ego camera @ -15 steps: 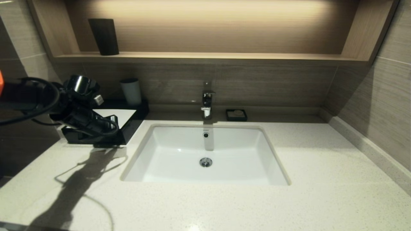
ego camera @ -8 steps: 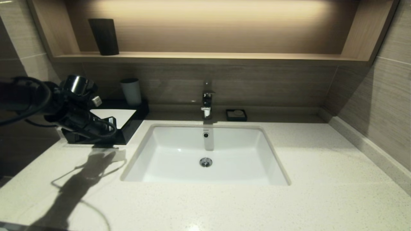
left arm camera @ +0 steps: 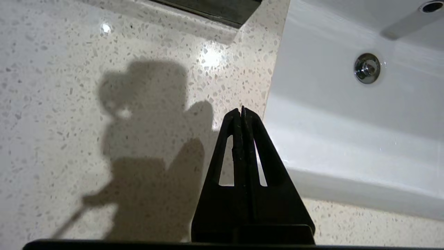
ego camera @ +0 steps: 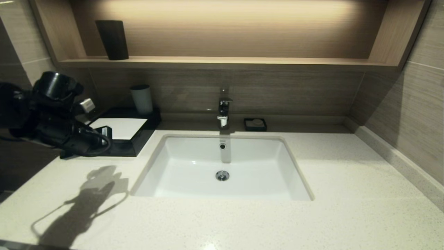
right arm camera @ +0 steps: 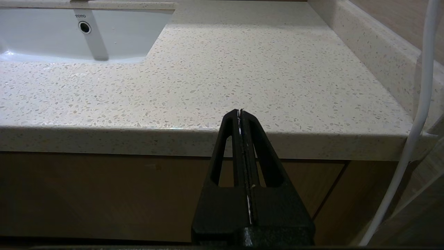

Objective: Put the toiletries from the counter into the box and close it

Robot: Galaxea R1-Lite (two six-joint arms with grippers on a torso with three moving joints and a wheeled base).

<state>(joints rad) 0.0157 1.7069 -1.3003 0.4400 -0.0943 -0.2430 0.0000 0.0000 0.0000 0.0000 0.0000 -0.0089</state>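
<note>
The black box (ego camera: 137,139) with its white top panel stands on the counter (ego camera: 242,222) at the back left, its front flush. No pale packets with green labels show in any view. My left gripper (ego camera: 105,134) is shut and empty, hanging above the counter just left of the box's front corner. In the left wrist view the left gripper (left arm camera: 241,110) is shut over bare counter beside the basin (left arm camera: 347,114). My right gripper (right arm camera: 240,111) is shut and empty, parked low in front of the counter's front edge, out of the head view.
The white basin (ego camera: 194,163) is sunk in the middle, with a tap (ego camera: 223,111) behind it. A small black soap dish (ego camera: 255,124) and a grey cup (ego camera: 141,99) stand at the back. A dark cup (ego camera: 111,39) stands on the wooden shelf. A white cable (right arm camera: 419,114) hangs by the right gripper.
My left arm has drawn back to the left and risen a little, away from the box's front. Its shadow on the counter slid left. The box has not moved.
</note>
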